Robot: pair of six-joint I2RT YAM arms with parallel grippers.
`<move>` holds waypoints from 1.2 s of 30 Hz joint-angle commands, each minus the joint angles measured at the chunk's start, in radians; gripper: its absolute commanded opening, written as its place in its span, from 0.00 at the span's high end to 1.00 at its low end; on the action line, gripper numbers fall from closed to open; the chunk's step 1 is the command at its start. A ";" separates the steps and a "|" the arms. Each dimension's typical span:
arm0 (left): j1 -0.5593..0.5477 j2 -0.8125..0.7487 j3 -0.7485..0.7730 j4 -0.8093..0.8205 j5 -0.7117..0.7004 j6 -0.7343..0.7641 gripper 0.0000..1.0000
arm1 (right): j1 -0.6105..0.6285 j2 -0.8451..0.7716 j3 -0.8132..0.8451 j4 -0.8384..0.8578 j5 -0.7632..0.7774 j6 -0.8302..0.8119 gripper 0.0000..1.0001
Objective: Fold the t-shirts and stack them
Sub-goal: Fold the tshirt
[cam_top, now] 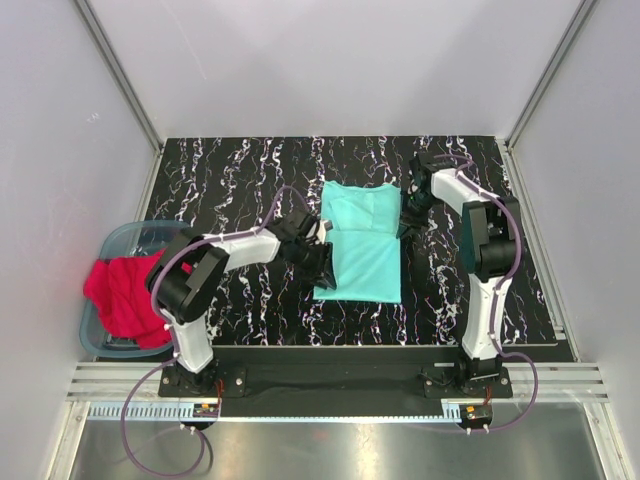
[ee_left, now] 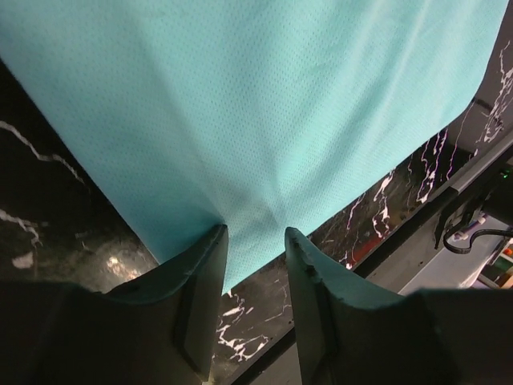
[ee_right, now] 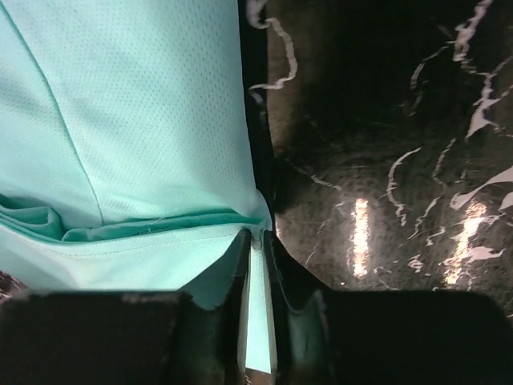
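The mint-teal t-shirt (cam_top: 362,240) lies folded into a tall rectangle in the middle of the black marbled table. My left gripper (cam_top: 322,262) is at its left edge. In the left wrist view this gripper (ee_left: 256,233) is open, fingers well apart, with the shirt's hem (ee_left: 264,104) lying just at the tips. My right gripper (cam_top: 408,228) is at the shirt's right edge. In the right wrist view it (ee_right: 256,237) stands open by a narrow slit, and a strip of the teal cloth (ee_right: 136,120) runs through that slit. The red t-shirt (cam_top: 125,295) is bunched in the tub.
A translucent blue-grey tub (cam_top: 130,235) sits off the table's left edge and holds the red shirt. White walls with metal rails close in the table on three sides. Bare marbled tabletop (cam_top: 230,170) shows behind and beside the teal shirt.
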 commanded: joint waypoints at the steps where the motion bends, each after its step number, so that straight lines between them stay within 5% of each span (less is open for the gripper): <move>1: -0.012 -0.041 -0.066 -0.022 -0.040 -0.008 0.58 | 0.031 -0.007 0.066 -0.038 -0.002 -0.039 0.81; 5: -0.013 -0.136 -0.063 -0.055 -0.029 -0.025 0.54 | 0.046 -0.134 0.017 -0.108 0.081 -0.030 0.53; 10: -0.012 -0.240 -0.029 -0.099 -0.017 -0.046 0.50 | 0.132 -0.320 -0.142 -0.142 -0.035 -0.010 0.48; 15: -0.010 -0.264 -0.058 -0.069 -0.018 -0.086 0.54 | 0.271 -0.421 -0.386 -0.002 -0.318 0.154 0.61; 17: -0.004 -0.245 -0.090 -0.045 -0.012 -0.104 0.62 | 0.300 -0.394 -0.437 0.100 -0.379 0.205 0.85; 20: 0.008 -0.221 -0.158 0.047 0.000 -0.144 0.68 | 0.371 -0.334 -0.420 0.163 -0.411 0.242 0.99; 28: 0.020 -0.099 -0.176 0.086 -0.049 -0.135 0.73 | 0.439 -0.153 -0.343 0.226 -0.436 0.271 1.00; 36: 0.028 -0.044 -0.212 0.055 -0.078 -0.134 0.78 | 0.439 -0.173 -0.443 0.217 -0.390 0.225 1.00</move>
